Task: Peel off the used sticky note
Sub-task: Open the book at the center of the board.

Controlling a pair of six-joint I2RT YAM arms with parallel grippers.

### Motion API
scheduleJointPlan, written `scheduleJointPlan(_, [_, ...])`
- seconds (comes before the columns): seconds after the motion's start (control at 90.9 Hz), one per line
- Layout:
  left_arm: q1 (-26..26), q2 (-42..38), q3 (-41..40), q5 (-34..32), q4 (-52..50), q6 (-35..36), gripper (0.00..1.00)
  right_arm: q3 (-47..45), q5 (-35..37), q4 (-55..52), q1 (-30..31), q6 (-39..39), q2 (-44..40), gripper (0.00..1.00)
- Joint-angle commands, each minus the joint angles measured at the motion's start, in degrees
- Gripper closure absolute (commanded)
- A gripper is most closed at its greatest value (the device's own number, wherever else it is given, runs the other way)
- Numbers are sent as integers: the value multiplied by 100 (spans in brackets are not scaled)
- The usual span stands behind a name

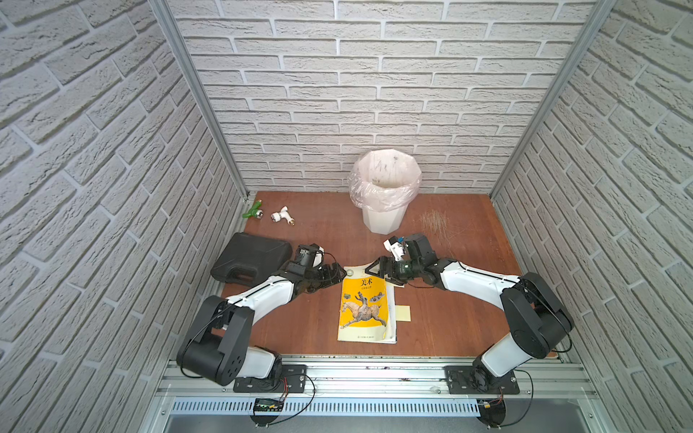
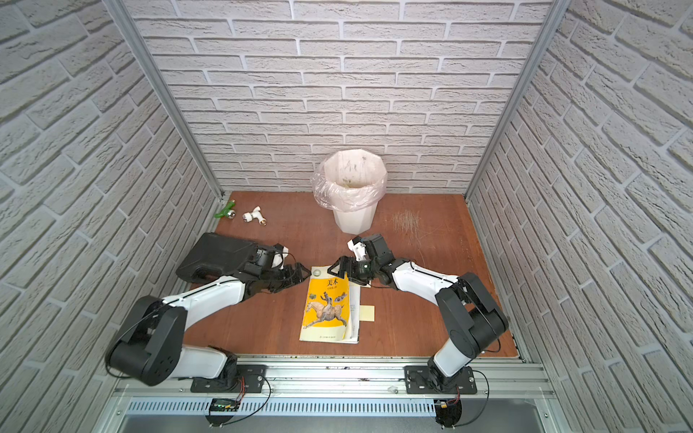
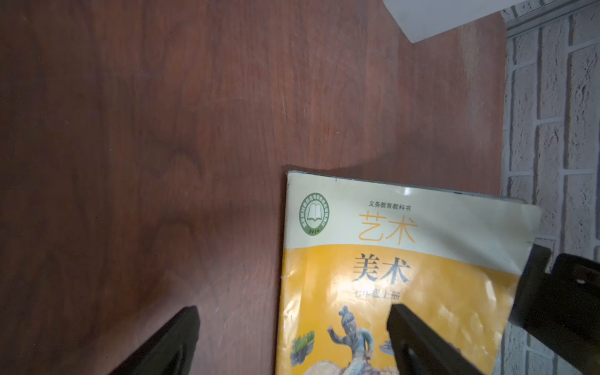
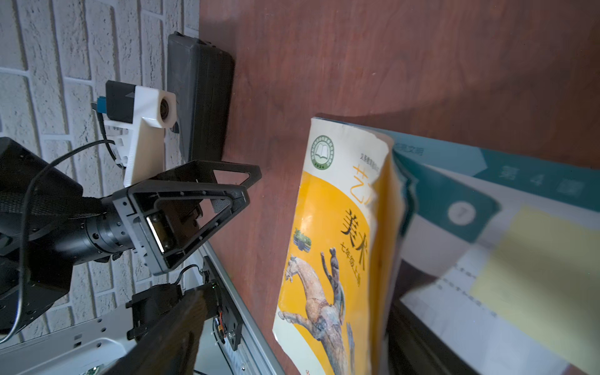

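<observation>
The used sticky note [image 1: 400, 313] lies flat at the right edge of the book [image 1: 360, 311], about halfway along it. It seems stuck on an inner page, with its right part out over the table [image 1: 457, 311]. Both grippers are at the far end of the book. My right gripper [image 1: 377, 271] has its jaws spread, and in the right wrist view the lifted cover stands between them, not pinched as far as I can see. My left gripper [image 1: 337, 275], just beside the far left corner, is also spread wide and empty. From the right jaws the note lies toward the near side and a little right, so the right arm is clearly closer. The note is almost square, its edges parallel to the book's, so I judge its free right edge is the place to take it.
</observation>
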Motion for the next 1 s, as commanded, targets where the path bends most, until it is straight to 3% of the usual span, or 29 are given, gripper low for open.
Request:
scheduleJointPlan(0.0, [105,-576,227,-182,-784,345,4,-33,-295,542,161,266,-20,14])
scheduleJointPlan(0.396, [354,-2525,850,-686,-2700,687,2,768,-295,472,737,401,473,14])
scheduleJointPlan(0.638, [354,-3668,1431,-1215,-3727,695,2,1584,-308,392,1058,482,1301,15])
scheduleJointPlan(0.99, [309,-4015,1501,-871,-3932,730,4,2869,-600,607,1219,880,2684,16])
